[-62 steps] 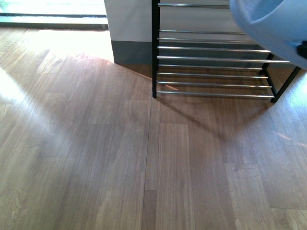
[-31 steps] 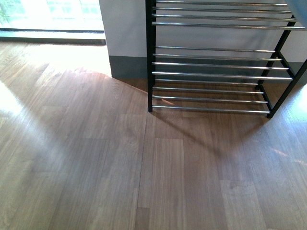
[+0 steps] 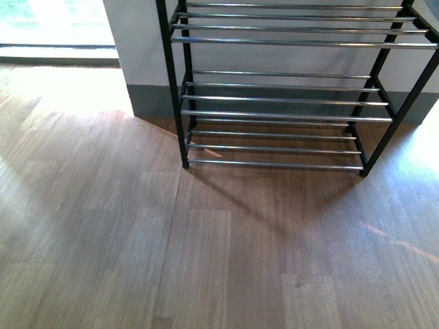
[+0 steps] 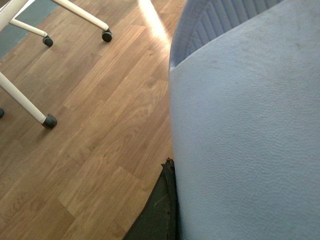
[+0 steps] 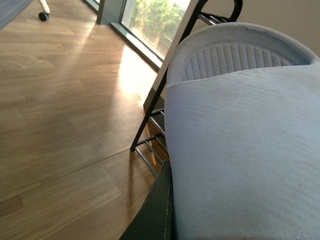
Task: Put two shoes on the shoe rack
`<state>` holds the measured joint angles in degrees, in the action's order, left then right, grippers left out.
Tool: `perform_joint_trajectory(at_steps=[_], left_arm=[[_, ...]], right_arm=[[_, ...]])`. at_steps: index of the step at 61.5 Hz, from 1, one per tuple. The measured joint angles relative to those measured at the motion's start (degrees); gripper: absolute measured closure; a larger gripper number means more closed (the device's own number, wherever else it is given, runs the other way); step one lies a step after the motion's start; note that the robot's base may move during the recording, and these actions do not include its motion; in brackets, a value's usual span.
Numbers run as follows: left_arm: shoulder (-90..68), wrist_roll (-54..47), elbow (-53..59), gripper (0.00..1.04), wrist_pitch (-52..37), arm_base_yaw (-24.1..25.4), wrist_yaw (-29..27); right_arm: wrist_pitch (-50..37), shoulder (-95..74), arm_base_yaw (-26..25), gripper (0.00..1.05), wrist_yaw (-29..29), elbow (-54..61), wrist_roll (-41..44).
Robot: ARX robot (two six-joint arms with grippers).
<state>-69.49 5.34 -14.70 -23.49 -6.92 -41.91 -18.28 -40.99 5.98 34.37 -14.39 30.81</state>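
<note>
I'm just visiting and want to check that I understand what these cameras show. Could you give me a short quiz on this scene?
1. True or false: the shelves of the shoe rack seen in the front view already hold footwear.
2. The rack's shelves are: A wooden planks, B thin metal rods, C glass panes.
3. What fills much of each wrist view?
Key: 1 false; 2 B; 3 a pale shoe in the left wrist view, a second shoe in the right.

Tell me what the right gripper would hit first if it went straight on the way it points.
Apart from the shoe it carries, the right gripper points at the shoe rack; its black frame is probably met first, though the shoe hides much of the line and depth is unclear.
</note>
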Motion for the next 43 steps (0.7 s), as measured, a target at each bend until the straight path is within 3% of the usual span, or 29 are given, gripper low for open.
perform_joint_trajectory(at_steps=[43], left_arm=[[0.0,0.0,-0.2,1.03,0.0,0.1,-0.2]], right_arm=[[0.0,-0.1,0.1,1.03,0.2,-0.1,0.0]])
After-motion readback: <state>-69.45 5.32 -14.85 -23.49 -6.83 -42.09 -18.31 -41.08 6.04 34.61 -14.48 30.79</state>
